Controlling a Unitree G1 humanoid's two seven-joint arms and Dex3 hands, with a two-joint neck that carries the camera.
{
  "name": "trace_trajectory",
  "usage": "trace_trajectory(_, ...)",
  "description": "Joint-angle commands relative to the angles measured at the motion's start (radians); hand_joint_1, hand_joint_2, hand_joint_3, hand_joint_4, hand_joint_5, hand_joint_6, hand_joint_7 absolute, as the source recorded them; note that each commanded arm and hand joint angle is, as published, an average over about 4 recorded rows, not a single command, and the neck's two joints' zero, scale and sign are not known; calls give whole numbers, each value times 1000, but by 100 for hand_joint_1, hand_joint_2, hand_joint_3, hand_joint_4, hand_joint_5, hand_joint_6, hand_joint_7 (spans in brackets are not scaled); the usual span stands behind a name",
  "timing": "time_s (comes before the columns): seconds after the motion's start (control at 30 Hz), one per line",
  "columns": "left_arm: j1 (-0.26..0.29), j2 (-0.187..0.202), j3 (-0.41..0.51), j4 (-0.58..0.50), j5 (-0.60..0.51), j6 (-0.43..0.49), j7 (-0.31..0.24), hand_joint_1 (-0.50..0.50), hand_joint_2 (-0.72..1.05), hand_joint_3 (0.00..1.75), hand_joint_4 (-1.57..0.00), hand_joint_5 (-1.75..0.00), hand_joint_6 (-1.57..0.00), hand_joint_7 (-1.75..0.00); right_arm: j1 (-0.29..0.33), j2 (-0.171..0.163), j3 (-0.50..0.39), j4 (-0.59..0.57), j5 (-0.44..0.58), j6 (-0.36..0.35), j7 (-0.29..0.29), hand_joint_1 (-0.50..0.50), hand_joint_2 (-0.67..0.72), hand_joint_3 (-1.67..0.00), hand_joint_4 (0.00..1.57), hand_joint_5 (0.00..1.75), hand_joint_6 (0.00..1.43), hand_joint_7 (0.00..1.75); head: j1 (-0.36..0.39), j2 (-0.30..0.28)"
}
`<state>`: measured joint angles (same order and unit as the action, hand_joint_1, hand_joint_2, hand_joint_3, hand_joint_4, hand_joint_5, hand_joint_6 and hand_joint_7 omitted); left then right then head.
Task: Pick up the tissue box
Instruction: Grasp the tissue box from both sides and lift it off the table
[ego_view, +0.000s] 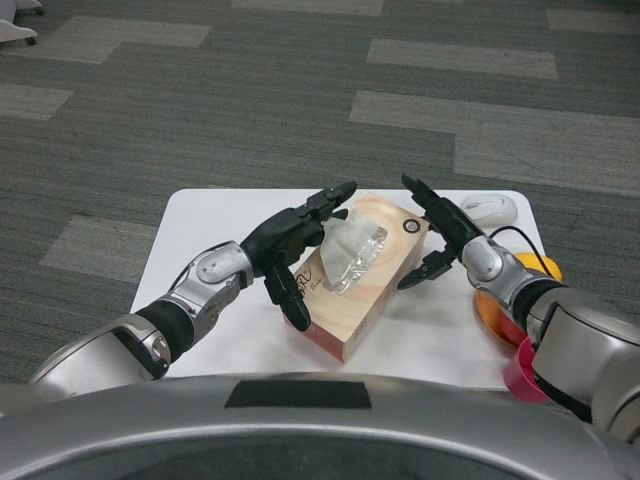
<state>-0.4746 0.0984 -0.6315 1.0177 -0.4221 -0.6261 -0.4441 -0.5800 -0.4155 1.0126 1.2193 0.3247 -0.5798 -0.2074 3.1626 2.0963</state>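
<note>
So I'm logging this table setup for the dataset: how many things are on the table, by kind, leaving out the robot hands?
Tissue box: 1
Computer mouse, white: 1
Yellow round object, partly hidden by the right arm: 1
Orange round object, partly hidden by the right arm: 1
Red or pink object at the table's edge, partly hidden: 1
Total: at least 5

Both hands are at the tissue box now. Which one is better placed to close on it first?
Left, probably. The left hand is open over the tissue box, fingers over its top and down its near-left side. The right hand is spread beside the box's far-right end; contact is unclear.
</note>
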Motion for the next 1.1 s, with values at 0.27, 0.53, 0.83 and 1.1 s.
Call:
trace_trajectory(0.27, -15, 7, 19, 7, -14, -23, -2, 50, -37, 9, 0, 0, 0, 0, -18, 3, -3, 7, 3, -11, -4, -43, -22, -16, 69, 36, 0, 7, -1, -4)
trace_trajectory(0.53, -7, 12, 19, 7, -12, -14, -7, 50, -19, 9, 0, 0, 0, 0, -17, 3, -3, 11, 4, -10, -4, -45, -22, -16, 69, 36, 0, 7, -5, -3)
trace_trajectory(0.83, 14, 60, 34, 4, -21, -5, -25, 50, 23, 9, 0, 0, 0, 0, -17, 3, -3, 14, 4, -9, -4, -46, -19, -16, 69, 39, 0, 7, -6, -1)
trace_trajectory(1.1, 63, 131, 48, -36, -40, -4, -64, 50, 25, 9, 0, 0, 0, 0, -17, 3, -6, 21, 4, -9, -4, -46, -16, -16, 69, 39, 0, 3, -2, 1)
